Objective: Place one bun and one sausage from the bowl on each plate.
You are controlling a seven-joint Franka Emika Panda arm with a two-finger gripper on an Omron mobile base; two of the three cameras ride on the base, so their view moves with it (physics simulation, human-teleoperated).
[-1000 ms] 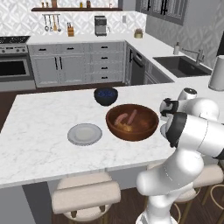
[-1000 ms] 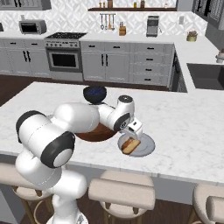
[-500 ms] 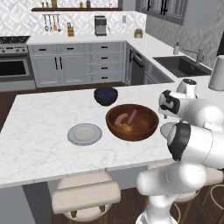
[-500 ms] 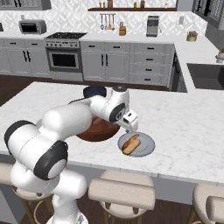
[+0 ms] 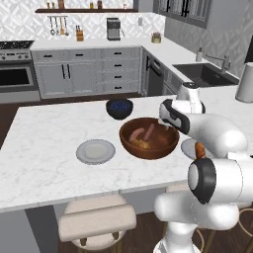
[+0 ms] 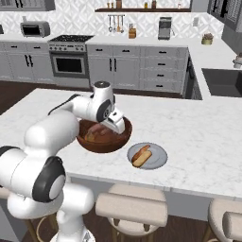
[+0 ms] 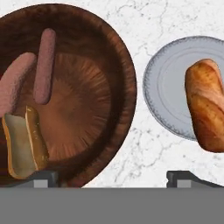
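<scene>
I've swung the end effector (image 7: 112, 175) back from the filled plate (image 7: 166, 87) toward the wooden bowl (image 7: 118, 87).
Fingers apart, seemingly empty; second plate (image 5: 95, 151) unfilled.

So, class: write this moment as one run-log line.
gripper: open, empty | brown wooden bowl: two pinkish sausages, one tan bun | grey plate beside bowl: bun on it | other grey plate: bare

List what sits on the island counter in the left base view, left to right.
Empty plate → dark blue-black bowl → wooden bowl with sausages and a bun → second plate, partly hidden behind the arm.
</scene>
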